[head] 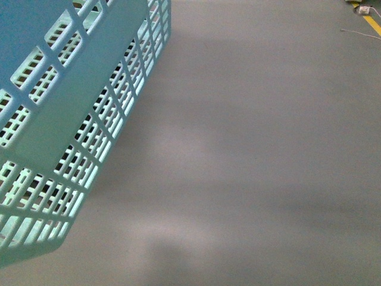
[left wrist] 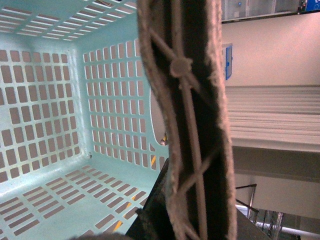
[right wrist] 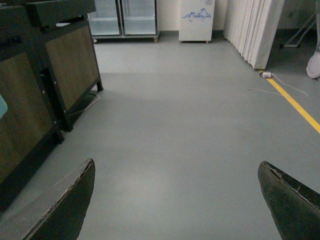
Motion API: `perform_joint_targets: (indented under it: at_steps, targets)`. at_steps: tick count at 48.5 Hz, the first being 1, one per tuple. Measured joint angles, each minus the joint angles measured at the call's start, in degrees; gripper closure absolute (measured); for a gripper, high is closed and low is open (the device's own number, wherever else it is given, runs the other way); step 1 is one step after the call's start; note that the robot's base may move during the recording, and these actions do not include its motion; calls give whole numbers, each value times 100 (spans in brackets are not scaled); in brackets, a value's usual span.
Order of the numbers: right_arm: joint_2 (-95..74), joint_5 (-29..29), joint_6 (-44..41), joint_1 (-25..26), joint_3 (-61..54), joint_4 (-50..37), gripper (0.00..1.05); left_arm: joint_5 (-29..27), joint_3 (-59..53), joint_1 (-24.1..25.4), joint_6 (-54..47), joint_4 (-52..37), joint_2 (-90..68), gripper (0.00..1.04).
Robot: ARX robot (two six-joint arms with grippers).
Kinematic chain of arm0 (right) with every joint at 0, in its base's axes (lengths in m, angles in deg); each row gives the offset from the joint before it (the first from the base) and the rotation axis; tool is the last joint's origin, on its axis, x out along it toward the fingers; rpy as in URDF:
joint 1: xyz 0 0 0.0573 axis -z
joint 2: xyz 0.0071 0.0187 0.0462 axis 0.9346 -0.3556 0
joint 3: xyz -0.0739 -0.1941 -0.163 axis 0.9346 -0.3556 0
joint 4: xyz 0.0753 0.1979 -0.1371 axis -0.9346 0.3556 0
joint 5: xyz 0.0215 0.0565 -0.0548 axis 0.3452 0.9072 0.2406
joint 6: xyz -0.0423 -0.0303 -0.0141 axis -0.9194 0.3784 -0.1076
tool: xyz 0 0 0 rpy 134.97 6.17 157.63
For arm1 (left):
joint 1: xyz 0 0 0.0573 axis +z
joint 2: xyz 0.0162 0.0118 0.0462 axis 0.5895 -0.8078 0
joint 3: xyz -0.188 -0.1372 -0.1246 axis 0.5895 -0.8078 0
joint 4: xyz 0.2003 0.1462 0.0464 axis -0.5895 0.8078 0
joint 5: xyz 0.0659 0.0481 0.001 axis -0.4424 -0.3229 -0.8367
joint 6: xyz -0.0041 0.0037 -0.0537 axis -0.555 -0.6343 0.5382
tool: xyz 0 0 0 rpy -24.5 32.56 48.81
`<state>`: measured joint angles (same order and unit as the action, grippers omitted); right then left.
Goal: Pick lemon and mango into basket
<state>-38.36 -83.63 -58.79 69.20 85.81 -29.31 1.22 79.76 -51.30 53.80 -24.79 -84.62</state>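
The right gripper (right wrist: 177, 200) is hanging wide open, its two dark fingers (right wrist: 70, 207) standing far apart at either side of its wrist camera's picture, and it is pointing forward and slightly downward. The left gripper (left wrist: 152, 212) is showing as a broad dark finger close to its own camera, and its jaws look closed on the basket.

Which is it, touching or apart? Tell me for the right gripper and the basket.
Apart. The right wrist view shows the right gripper open, with only bare floor between its fingers and the basket nowhere against them.
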Motion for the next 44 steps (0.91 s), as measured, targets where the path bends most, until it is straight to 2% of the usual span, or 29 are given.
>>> perform_joint_targets:
  at_steps: [44]
  targets:
    - [0, 2, -2, 0, 0, 0, 9, 4, 0, 0, 0, 0, 0, 100]
